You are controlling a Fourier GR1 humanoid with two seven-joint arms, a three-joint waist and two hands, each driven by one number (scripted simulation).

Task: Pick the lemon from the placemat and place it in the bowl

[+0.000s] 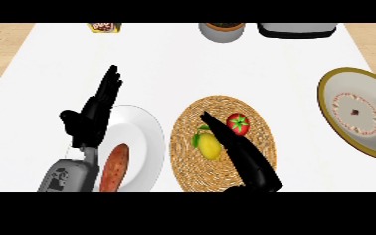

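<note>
Spreading under both hands, the white desk [191, 69] is smooth and flat. Well right of the right hand [238, 149], a gold-rimmed bowl [329, 102] shows a patterned inside. Under that hand lies a round woven placemat [192, 169]; by the left hand [92, 114], a glossy white plate [147, 139] carries a sausage [115, 167]. Both hands are open, fingers straight, holding nothing. The oval yellow lemon [209, 146] lies on the placemat, touching the right fingers' left side; a round red tomato [238, 124] sits just right.

The round woven straw placemat [223, 144] looked rough and matt. The yellow lemon [209, 146] and red tomato [238, 124] shone smooth. The white ceramic plate [146, 139] was glossy on the smooth white bench [183, 64].
</note>
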